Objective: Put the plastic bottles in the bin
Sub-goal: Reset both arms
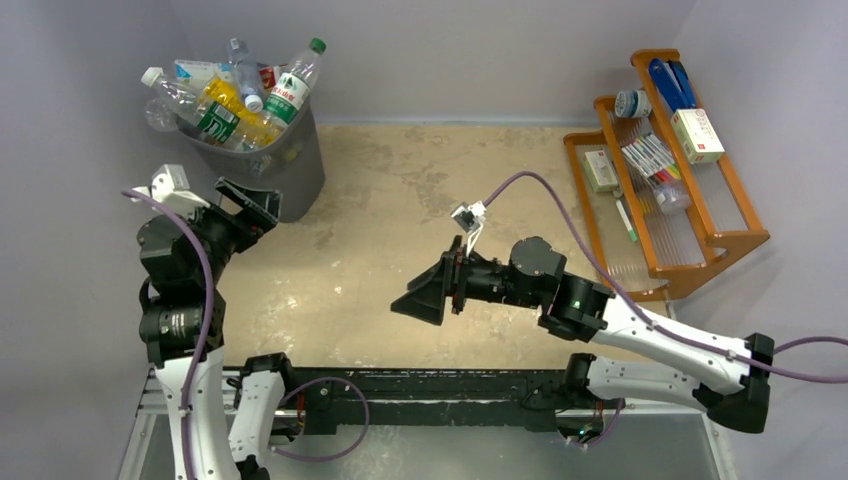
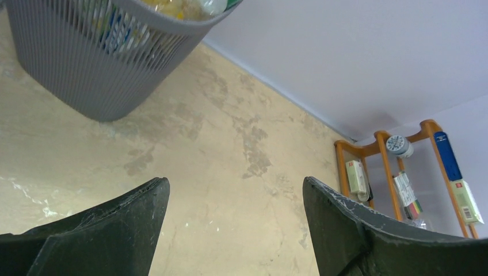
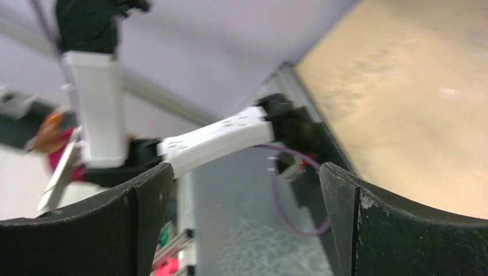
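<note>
Standing in the upper left of the top view, the bin [image 1: 300, 170] is seen heaped above its rim with the plastic bottles [image 1: 240, 100], clear ones with green and red labels and a yellow one among them. The left gripper [image 1: 248, 205] is held just beside the bin's wall, its jaws spread with nothing between them. The right gripper [image 1: 420, 298] is held over the middle of the beige table [image 1: 400, 180], jaws wide apart and empty. An orange wooden rack [image 1: 700, 235] is seen at the right.

In the left wrist view, the upper left is filled by the bin's [image 2: 75, 75] slatted grey wall, and bottle labels are made out through the slats. The left gripper [image 2: 236, 190] is shown spread, with bare table between its dark fingers [image 2: 115, 230].

In the right wrist view, the right gripper [image 3: 246, 178] is parted wide at the bottom of the frame and nothing is held; a white arm link [image 3: 213, 138] is shown behind it, blurred.
</note>
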### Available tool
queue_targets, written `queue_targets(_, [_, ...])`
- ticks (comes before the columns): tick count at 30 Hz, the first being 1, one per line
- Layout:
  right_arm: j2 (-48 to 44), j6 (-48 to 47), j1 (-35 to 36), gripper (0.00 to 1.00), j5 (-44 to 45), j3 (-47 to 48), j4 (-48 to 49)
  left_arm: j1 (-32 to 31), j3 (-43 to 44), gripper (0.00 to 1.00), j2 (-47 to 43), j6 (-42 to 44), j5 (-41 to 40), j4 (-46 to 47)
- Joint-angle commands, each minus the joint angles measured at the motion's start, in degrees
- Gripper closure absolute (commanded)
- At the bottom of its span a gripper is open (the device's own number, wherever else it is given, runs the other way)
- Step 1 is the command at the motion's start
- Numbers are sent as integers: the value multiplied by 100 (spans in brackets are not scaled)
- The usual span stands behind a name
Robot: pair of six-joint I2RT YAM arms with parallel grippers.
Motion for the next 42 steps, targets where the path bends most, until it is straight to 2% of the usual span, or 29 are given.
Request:
queue_targets(1, [-322, -890, -374, 0, 1682, 354, -2461, 35, -981, 14, -8, -363, 248, 762])
queue_targets(5, [-774, -1375, -1875, 0, 1194, -25, -2681, -76, -2249, 14, -224, -640, 126, 1526])
queue_targets(8, [-885, -1923, -3048, 0, 782, -263, -2676, -536, -2735, 14, -98, -562, -387, 1864])
queue_targets(12, [-700, -2327, -3918, 0, 784, -485, -2409, -2130, -3372, 14, 268, -634, -1808, 2580])
queue_targets(15, [-636, -2421, -4452, 0, 770, -588, -2134, -3583, -3584, 14, 790, -583, -3568, 2958])
queue_targets(16, [-660, -2457, -4665, 0, 828, -627, -2045, -3914, -3564, 14, 1019, -497, -4067, 3019])
queue_targets(18, [-679, -2610, -5007, 0, 1072, -651, -1951, -4170, -3434, 14, 1211, -357, -4730, 2984])
queue_targets(21, [-546, -2904, -5596, 0, 1284, -673, -1865, -4167, -3486, 14, 984, 28, -5215, 3219])
queue_targets(25, [-411, -2980, -6656, 0, 1039, -847, -1505, -4092, -3432, 13, 872, 157, -6171, 3168])
queue_targets(29, [17, -3061, -7462, 0, 711, -1040, -1072, -3480, -3787, 13, 681, 102, -6218, 3500])
queue_targets(32, [161, -3026, -7920, 0, 649, -1366, -585, -2931, -4136, 13, 372, 455, -6124, 3893])
queue_targets(37, [-30, -3074, -8119, 0, 831, -2020, 725, -2597, -4381, 12, 480, 1185, -6468, 4360])
queue_targets(42, [83, -3316, -8119, 0, 1420, -2468, 1933, -2122, -4873, 12, 1162, 1891, -5869, 5695])
